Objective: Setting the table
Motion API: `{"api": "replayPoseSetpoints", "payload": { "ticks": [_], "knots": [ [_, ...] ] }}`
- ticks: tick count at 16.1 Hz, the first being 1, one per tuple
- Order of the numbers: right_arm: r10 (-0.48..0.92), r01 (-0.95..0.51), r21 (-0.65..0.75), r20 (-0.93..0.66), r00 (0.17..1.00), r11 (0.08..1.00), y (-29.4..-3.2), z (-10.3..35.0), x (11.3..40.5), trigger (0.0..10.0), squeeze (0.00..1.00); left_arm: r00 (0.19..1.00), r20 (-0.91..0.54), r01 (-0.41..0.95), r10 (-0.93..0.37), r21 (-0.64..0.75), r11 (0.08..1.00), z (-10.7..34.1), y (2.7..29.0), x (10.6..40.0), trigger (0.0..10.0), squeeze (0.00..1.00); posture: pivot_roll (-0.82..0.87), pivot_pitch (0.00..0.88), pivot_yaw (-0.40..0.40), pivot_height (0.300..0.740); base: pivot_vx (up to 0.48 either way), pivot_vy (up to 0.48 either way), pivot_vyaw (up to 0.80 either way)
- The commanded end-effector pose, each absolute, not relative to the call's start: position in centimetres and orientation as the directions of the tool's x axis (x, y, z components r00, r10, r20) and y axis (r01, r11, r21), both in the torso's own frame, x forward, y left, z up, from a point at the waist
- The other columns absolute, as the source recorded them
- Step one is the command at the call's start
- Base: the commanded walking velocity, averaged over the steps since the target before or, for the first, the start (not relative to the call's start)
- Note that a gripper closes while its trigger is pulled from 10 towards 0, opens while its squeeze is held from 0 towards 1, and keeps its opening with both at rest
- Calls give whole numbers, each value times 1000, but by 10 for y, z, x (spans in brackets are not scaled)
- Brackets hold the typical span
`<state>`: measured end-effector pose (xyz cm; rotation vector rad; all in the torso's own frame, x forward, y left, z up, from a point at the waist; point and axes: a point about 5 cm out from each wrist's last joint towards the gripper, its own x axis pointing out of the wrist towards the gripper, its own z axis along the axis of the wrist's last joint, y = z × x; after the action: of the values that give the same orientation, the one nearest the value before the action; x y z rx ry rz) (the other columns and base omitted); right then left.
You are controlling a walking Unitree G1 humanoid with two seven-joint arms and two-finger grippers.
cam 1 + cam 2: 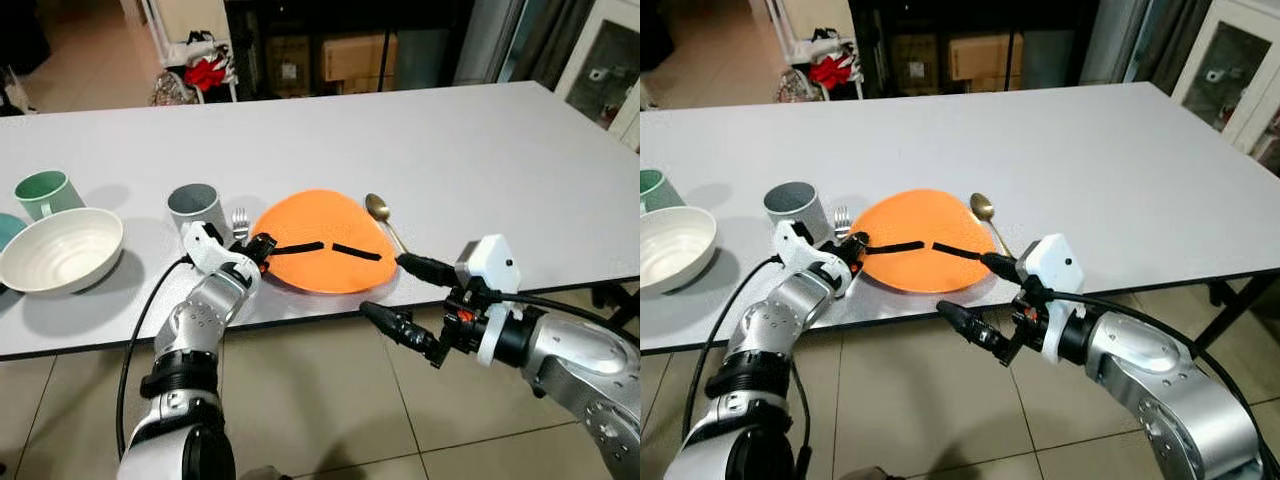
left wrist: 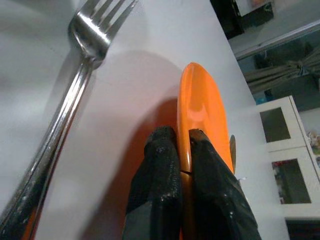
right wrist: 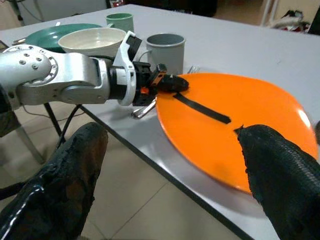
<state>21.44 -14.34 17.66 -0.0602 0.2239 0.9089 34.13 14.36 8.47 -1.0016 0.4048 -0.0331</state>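
A round orange plastic plate (image 1: pixel 325 243) is held just above the front of the white rectangular table (image 1: pixel 450 140). The left gripper (image 1: pixel 272 246) pinches the plate's left rim, one black finger (image 2: pixel 159 170) under it and the other lying across its top. The right gripper (image 1: pixel 404 292) is spread wide at the plate's right side, its upper finger over the plate, its lower one in front of the table edge. A silver metal fork (image 1: pixel 239 222) lies just left of the plate, its handle partly hidden by the left wrist. A gold-toned spoon (image 1: pixel 380 212) lies just right. A grey mug (image 1: pixel 196 208), cream bowl (image 1: pixel 62 250) and green mug (image 1: pixel 44 191) stand further left; a green dish (image 3: pixel 60 32) is mostly hidden behind the bowl.
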Motion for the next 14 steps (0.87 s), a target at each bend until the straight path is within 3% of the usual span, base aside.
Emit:
{"api": "replayPoseSetpoints", "payload": {
  "ticks": [1, 4, 5, 6, 7, 14],
  "knots": [
    [778, -793, 23, -210, 592, 609, -144, 183, 212, 10000, 0, 938, -274, -120, -211, -830, 544, 93, 144, 348, 10000, 0, -113, 0, 84, 740, 0, 0, 0],
    [774, -790, 20, -217, 595, 613, -146, 182, 211, 10000, 0, 936, -287, -127, -205, -817, 563, 90, 144, 353, 10000, 0, -116, 0, 86, 740, 0, 0, 0],
    [771, -788, 18, -222, 597, 615, -146, 181, 211, 10000, 0, 936, -286, -126, -207, -818, 562, 89, 144, 353, 10000, 290, -116, 0, 86, 740, 0, 0, 0],
    [766, -785, 13, -229, 601, 620, -147, 181, 212, 10000, 0, 933, -291, -124, -213, -814, 567, 88, 144, 354, 10000, 827, -116, 0, 86, 740, 0, 0, 0],
    [755, -777, 6, -241, 610, 630, -148, 180, 213, 10000, 0, 928, -300, -121, -222, -805, 581, 86, 143, 354, 10000, 1000, -116, 0, 85, 740, 0, 0, 0],
    [746, -769, 2, -246, 619, 639, -149, 179, 215, 10000, 0, 935, -304, -116, -182, -747, 654, 80, 165, 352, 10000, 1000, -107, 0, 79, 740, 0, 0, 0]
  ]
}}
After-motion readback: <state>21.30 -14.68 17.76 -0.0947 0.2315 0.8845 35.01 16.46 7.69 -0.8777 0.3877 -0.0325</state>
